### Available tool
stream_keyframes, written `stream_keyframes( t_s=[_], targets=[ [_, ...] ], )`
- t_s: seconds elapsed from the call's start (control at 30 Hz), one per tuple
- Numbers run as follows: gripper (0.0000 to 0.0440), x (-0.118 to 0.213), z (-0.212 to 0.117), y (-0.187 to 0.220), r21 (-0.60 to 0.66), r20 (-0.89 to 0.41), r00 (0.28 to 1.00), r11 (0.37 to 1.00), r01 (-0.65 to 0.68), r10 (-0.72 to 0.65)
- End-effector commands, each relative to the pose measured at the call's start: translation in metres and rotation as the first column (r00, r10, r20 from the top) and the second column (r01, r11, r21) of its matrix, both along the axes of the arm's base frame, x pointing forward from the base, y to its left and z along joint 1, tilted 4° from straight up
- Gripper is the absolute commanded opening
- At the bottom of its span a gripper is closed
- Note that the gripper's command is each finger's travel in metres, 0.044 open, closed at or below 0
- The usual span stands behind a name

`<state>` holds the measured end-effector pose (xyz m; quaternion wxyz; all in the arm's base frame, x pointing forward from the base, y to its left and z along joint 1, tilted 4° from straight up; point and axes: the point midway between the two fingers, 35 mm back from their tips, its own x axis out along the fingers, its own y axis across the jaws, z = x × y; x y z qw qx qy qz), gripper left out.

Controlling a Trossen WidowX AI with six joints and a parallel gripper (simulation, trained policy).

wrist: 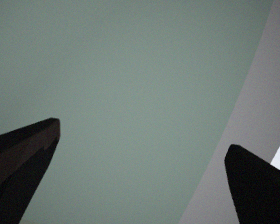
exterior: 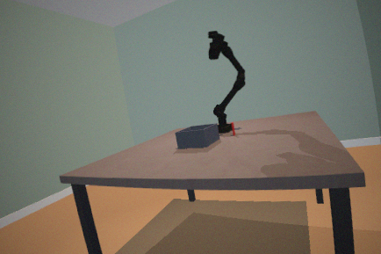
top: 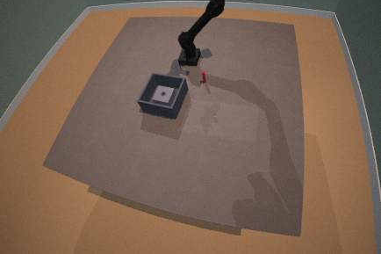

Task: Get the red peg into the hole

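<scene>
Spread gripper fingers point at the wall (wrist: pixel 135 75); far below the raised arm (top: pixel 215 3) (exterior: pixel 240 77), the red peg (top: pixel 204 76) (exterior: pixel 233 129) stands upright

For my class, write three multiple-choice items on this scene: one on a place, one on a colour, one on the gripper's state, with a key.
1. Where is the peg?
A) inside the box
B) on the table, outside the box
C) between the fingers

2. What colour is the plate in the open box?
A) pale grey
B) orange
C) green

3. How is the gripper?
A) shut on the peg
B) shut, empty
C) open, empty

Key:
1 B: the top view shows it standing on the table beside the box.
2 A: the top view shows a pale plate around a dark hole.
3 C: the wrist view shows wall between widely parted fingers.
</scene>
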<state>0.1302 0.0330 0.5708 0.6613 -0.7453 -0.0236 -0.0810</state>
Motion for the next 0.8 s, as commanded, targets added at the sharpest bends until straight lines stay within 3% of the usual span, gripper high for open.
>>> stream_keyframes(
  t_s=[0.0,0.07,0.37,0.77],
  targets=[
    [0.0419,0.001,-0.003,-0.006,0.028,-0.004,1.000,1.000,0.010,-0.010],
    [0.0440,0.004,-0.008,-0.016,0.096,-0.015,1.000,0.995,0.021,-0.020],
    [0.0440,0.016,-0.036,-0.054,0.389,-0.073,0.996,0.919,0.068,-0.042],
    [0.0440,0.034,-0.083,-0.094,0.705,-0.180,0.983,0.690,0.162,-0.046]
  ],
)
